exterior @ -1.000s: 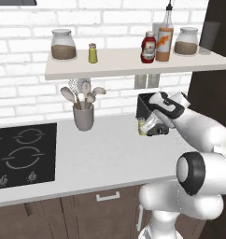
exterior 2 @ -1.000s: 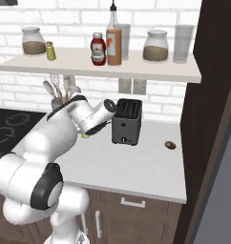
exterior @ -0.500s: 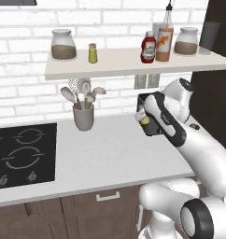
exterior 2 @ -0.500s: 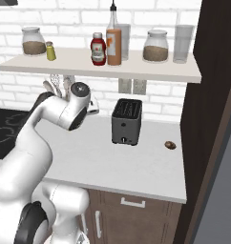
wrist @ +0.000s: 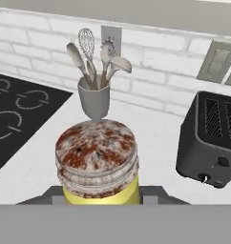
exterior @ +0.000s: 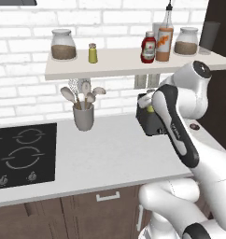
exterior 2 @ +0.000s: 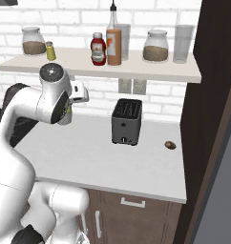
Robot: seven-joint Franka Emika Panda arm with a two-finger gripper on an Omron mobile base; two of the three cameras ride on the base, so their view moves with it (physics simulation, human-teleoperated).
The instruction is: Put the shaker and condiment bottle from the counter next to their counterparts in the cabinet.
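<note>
Small dull olive-yellow cylindrical shaker with mottled tan-grey cap (wrist: pixel 96 162) at lower centre of hand view, clamped in tool (wrist: pixel 99 196); same shaker glimpsed at centre right of left base view, above pale grey worktop (exterior: pixel 105 154). Tall orange condiment bottle with white label and black spout (exterior: pixel 164 39) stands on long off-white wall shelf (exterior: pixel 119 65), upper right, just beside red ketchup bottle with red cap (exterior: pixel 148 47). Brighter yellow-green shaker (exterior: pixel 92 53) further left on shelf.

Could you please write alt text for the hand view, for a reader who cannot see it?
A small yellow shaker with a speckled brown-and-white cap sits close up in the tool, above a pale counter. Behind stand a grey utensil holder with a whisk and spoons, a black toaster at right, and a black cooktop at left.
</note>
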